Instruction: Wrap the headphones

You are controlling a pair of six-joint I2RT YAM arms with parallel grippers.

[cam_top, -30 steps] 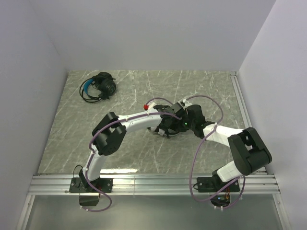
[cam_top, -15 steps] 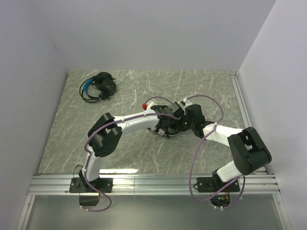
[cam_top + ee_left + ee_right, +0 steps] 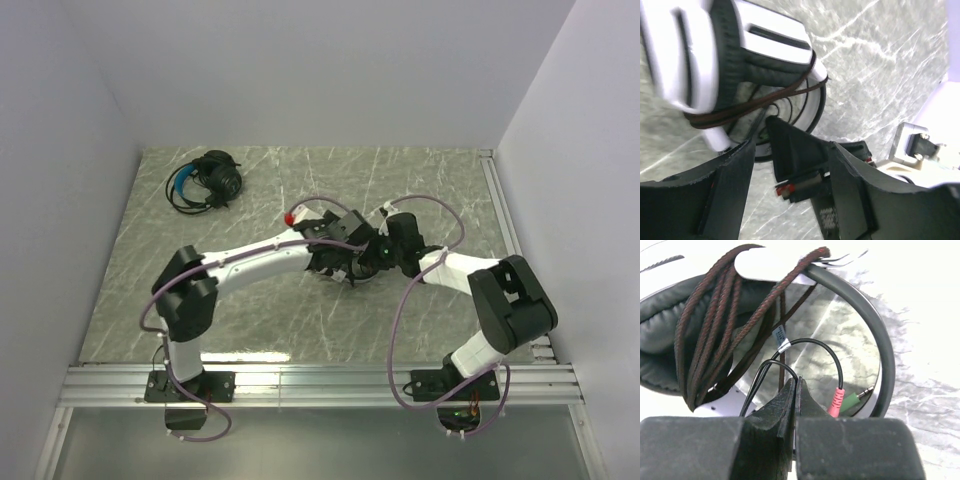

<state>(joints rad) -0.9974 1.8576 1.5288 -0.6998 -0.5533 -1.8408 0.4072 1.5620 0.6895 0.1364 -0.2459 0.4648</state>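
Grey marbled table [image 3: 300,320]: the left arm [image 3: 250,262] is swinging its elbow leftward, the left gripper [image 3: 790,165] is spreading open beside the white headset [image 3: 690,60] at centre, the right gripper [image 3: 796,390] is now pinching its thin black cable [image 3: 825,347]. Black headset [image 3: 212,180] is lying upper left, well apart.

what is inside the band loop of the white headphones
A thin black cable, pink and green plugs and the table show there. The shut right end effector pinches the cable and covers the rest below.
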